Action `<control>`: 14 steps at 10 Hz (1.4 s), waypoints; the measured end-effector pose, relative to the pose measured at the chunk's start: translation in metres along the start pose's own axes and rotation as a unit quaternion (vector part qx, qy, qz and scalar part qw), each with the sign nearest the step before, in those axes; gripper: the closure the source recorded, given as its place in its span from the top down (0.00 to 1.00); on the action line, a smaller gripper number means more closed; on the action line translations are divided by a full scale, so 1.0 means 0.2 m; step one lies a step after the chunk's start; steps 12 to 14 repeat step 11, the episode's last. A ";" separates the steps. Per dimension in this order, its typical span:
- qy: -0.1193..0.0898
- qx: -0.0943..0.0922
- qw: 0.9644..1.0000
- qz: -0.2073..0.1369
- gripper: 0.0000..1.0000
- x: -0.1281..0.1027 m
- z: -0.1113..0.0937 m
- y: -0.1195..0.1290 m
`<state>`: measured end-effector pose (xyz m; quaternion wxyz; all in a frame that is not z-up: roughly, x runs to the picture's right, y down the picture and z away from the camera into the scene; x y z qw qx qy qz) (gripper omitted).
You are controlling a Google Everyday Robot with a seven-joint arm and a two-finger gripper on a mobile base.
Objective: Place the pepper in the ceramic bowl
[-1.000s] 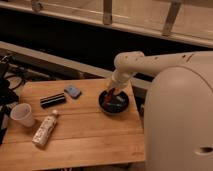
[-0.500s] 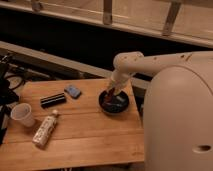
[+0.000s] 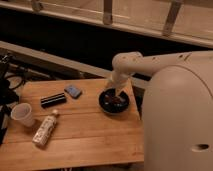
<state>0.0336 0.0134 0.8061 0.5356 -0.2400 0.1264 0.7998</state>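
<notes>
Gripper low over ceramic bowl, grip state unreadable. Pepper a dim reddish streak inside. Arm bent down from right.

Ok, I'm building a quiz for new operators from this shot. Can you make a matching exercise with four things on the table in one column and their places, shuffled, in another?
Things:
1. paper cup
2. white bottle
3. black bowl
4. small blue object

Places:
A. right side of the table, directly under the gripper
B. lying on its side near the front left
C. far left edge of the table
D. toward the back, beside the black bar

Pairs: 1-C, 2-B, 3-A, 4-D

A reddish thing, likely the pepper, shows inside the bowl.
</notes>
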 end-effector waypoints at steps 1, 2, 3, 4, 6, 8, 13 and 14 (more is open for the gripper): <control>0.000 0.000 1.000 0.001 0.50 0.00 0.00 0.00; 0.000 0.000 1.000 0.000 0.52 0.00 0.00 0.00; 0.000 0.000 1.000 -0.001 0.61 0.00 0.00 0.01; 0.000 0.000 1.000 -0.003 0.73 0.00 0.01 0.02; 0.000 -0.001 1.000 -0.005 0.84 0.01 0.01 0.03; 0.000 -0.001 1.000 -0.004 0.84 0.01 0.01 0.03; -0.001 0.000 1.000 -0.008 0.84 0.00 0.02 0.06; -0.001 0.000 1.000 -0.008 0.84 0.00 0.02 0.06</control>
